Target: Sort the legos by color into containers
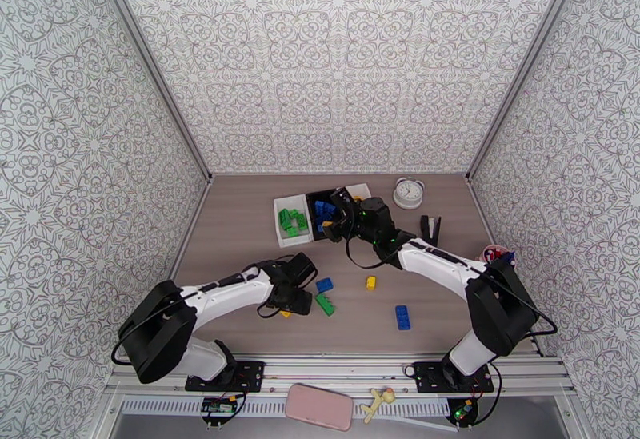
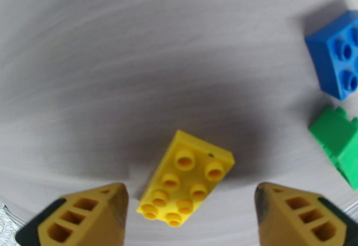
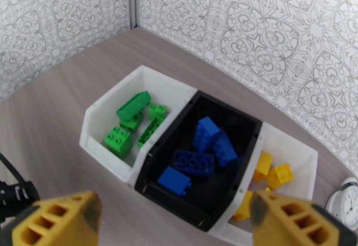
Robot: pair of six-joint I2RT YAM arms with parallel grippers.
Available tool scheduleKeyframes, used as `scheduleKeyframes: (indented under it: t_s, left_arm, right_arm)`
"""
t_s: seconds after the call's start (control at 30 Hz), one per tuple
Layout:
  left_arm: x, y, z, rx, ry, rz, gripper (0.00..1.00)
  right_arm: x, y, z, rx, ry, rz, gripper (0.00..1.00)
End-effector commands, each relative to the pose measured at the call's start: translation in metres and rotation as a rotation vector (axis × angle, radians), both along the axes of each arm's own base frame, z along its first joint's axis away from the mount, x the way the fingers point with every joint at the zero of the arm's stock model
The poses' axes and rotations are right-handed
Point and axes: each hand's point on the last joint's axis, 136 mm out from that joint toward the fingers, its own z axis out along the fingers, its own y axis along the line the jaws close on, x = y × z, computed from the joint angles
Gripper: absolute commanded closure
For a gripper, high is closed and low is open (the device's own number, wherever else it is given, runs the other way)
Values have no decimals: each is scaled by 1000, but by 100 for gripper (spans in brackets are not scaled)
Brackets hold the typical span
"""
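**Legos: most binned, a few loose, yellow brick lined up for pickup**

Left side. My left gripper [image 2: 190, 197] is released, its fingers spread low on either side of a yellow brick [image 2: 185, 177] that lies studs up on the table [image 2: 112, 63]. I see no contact. The brick sits skewed to the line of the fingers. Near its right lie a blue brick [image 2: 338, 54] and a green brick [image 2: 340, 139].

Centre. The top view shows a second yellow brick [image 1: 370, 281] and a second blue brick [image 1: 402, 317] further right, well apart.

Bins. They stand in a row at the back: the left white bin [image 3: 105, 159] holds green, the black bin [image 3: 152, 188] blue, the right white bin [image 3: 291, 146] yellow. I see no mixing.

Right side. My right gripper [image 3: 174, 206] is released with nothing between its fingers, hovering above the black bin.

Risks, in my judgement:
- Closing on the skewed brick may catch its corners, so it twists or pops out.
- Any drift rightward may knock the green brick.
- The yellow bin is farthest from the left arm, and the right arm hangs over that row. Carrying across invites a collision, or a short drop into the black bin.
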Motion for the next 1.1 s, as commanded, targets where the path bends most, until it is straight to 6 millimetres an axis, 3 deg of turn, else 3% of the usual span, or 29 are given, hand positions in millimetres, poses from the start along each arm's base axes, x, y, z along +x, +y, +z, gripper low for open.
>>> scheduleKeyframes:
  t_s: [0.0,0.3,0.6,0.83,1.07]
  left_arm:
    - [-7,2,-10,8,33,-12,27]
    - [-9,15,-25,32,64,17,42]
    - [-2,12,-16,21,33,14,63]
    - [13,3,4,-11,-52,22,66]
    - [49,-17,39,-95,-217,34,65]
  right_arm:
    - [-2,-9,2,-15,1,-14,9]
    - [-2,-12,0,-13,10,-20,9]
    - [0,-16,2,-16,5,-28,9]
    - [-3,-23,5,-10,6,-38,9]
    - [-8,-36,17,-4,-13,-55,9]
